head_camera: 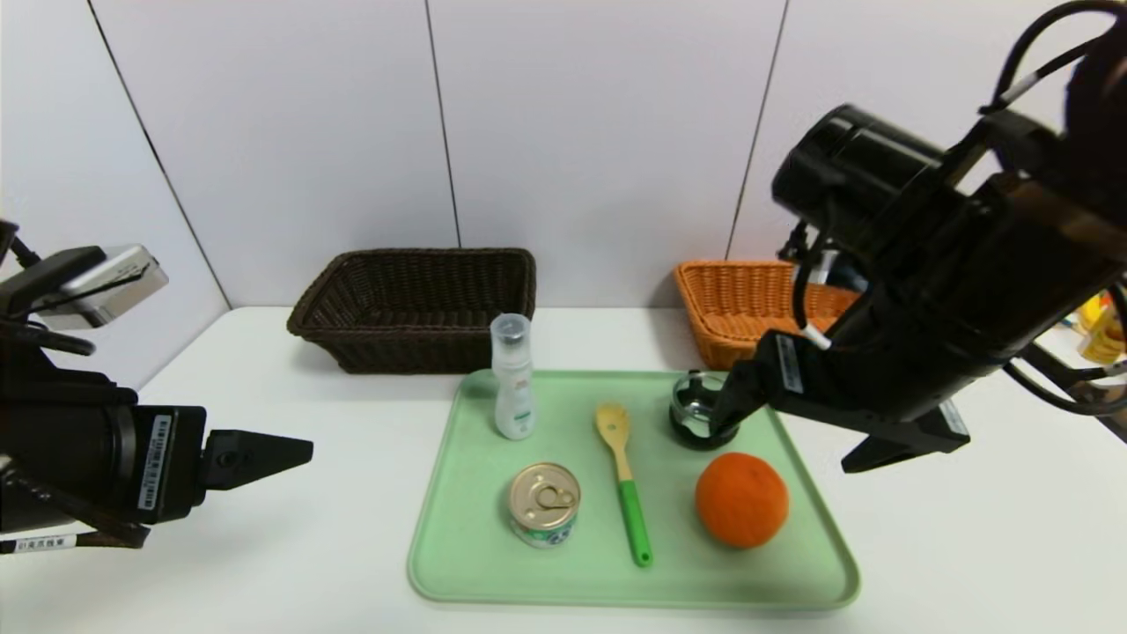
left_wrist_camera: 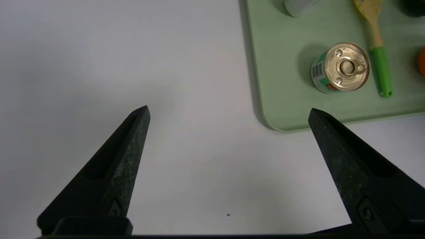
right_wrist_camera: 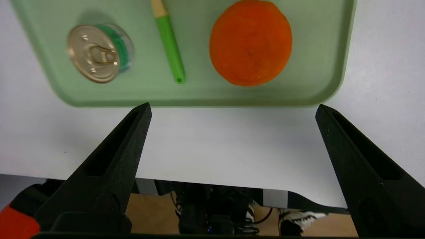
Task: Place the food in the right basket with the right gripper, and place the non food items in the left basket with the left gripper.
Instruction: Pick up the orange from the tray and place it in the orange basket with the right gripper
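Above the tray's (head_camera: 819,586) right side, the right tool (head_camera: 792,436) hangs spread, empty, over the orange (head_camera: 741,499); left tool (left_wrist_camera: 229,111) spread, well apart.

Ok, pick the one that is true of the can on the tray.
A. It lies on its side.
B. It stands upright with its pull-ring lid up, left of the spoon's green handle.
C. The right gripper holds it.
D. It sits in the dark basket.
B: the can stands lid up on the tray, just left of the spoon, and the right gripper is open and holds nothing.
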